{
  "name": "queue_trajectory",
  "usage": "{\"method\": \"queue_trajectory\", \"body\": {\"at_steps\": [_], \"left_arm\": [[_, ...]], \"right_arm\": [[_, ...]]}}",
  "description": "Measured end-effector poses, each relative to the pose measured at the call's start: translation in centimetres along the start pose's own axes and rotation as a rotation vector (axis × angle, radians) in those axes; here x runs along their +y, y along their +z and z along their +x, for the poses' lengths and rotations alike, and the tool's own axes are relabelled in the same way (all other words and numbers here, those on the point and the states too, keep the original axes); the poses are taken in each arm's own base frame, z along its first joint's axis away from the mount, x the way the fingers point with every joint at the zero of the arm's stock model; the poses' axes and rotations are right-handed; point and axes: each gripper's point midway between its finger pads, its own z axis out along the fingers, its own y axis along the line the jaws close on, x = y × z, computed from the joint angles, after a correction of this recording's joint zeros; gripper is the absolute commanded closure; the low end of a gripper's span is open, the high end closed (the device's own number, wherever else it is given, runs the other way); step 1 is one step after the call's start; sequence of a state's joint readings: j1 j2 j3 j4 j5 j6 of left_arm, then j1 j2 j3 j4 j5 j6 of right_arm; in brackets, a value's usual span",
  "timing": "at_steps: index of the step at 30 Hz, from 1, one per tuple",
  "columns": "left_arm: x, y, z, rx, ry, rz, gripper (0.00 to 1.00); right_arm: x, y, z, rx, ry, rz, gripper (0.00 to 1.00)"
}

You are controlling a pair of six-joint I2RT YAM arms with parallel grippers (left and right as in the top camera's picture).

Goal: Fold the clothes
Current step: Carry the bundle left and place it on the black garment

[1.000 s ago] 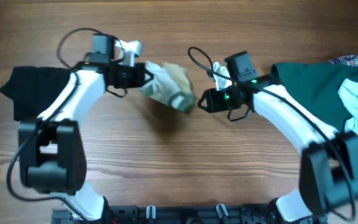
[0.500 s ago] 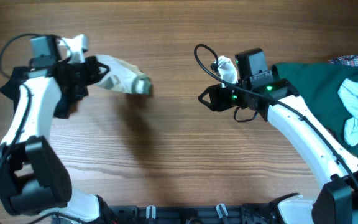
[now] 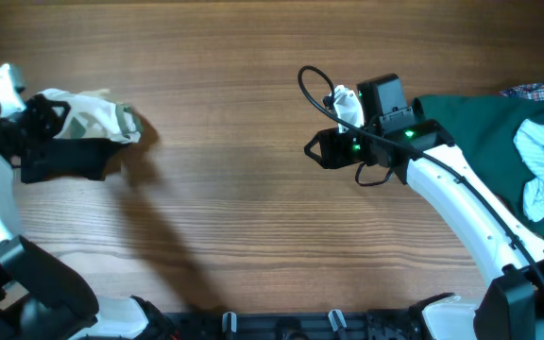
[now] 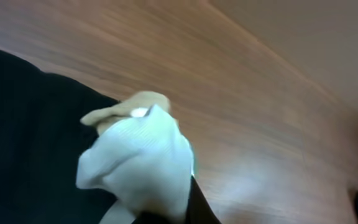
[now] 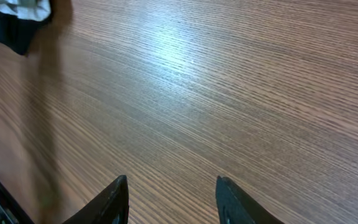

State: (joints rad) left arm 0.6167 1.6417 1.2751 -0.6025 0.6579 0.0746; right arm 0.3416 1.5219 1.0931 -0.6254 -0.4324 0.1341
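Wooden table [image 3: 253, 208], far left: cream-white garment [image 3: 91, 111] with tan and olive patches, bunched, clamped in left gripper [image 3: 53, 121] above black garment [image 3: 74, 159]. Right gripper [image 5: 171, 186] parted, grasping nothing.

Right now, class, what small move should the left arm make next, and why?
Probably lower and open the left gripper. It is shut on the cream garment, which hangs just above the black garment at far left, likely the place to set it down. The right gripper is open and empty.

White right arm [image 3: 461, 203], black right hand [image 5: 171, 183], looped cable [image 3: 301, 83], green LED [image 3: 355, 144].
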Motion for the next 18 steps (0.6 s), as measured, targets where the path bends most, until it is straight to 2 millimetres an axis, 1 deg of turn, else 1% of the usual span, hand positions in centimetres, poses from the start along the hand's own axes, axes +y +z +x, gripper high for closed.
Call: {"method": "queue_trajectory", "body": {"at_steps": [4,8,12,14,15,16,17,18], "left_arm": [[1.1,-0.6,-0.3,-0.018,0.007,-0.016,0.96],[3.5,-2.1,-1.3,-0.071,-0.009,-0.059,0.96],[6.6,-4.2,-2.2,-0.135,-0.046,-0.116,0.96],[7.9,-5.2,-2.7,-0.168,-0.068,-0.138,0.93],[8.8,-5.9,-3.0,-0.192,-0.086,-0.154,0.88],[9.3,-6.3,-3.1,-0.202,-0.105,-0.163,0.77],[9.7,-6.6,-3.0,-0.207,-0.117,-0.172,0.47],[9.9,-6.8,-3.0,-0.209,-0.128,-0.176,0.30]], "right_arm": [[0.0,0.0,0.2,0.008,0.015,0.001,0.55],[-0.1,0.0,0.4,0.016,0.026,0.002,0.55],[-0.1,0.0,0.7,0.026,0.031,0.004,0.55],[-0.1,0.0,0.7,0.029,0.033,0.004,0.55],[-0.1,0.0,0.7,0.029,0.033,0.004,0.55],[-0.1,0.0,0.7,0.029,0.033,0.004,0.55],[-0.1,0.0,0.7,0.029,0.033,0.004,0.55],[-0.1,0.0,0.7,0.029,0.033,0.004,0.55]]}}
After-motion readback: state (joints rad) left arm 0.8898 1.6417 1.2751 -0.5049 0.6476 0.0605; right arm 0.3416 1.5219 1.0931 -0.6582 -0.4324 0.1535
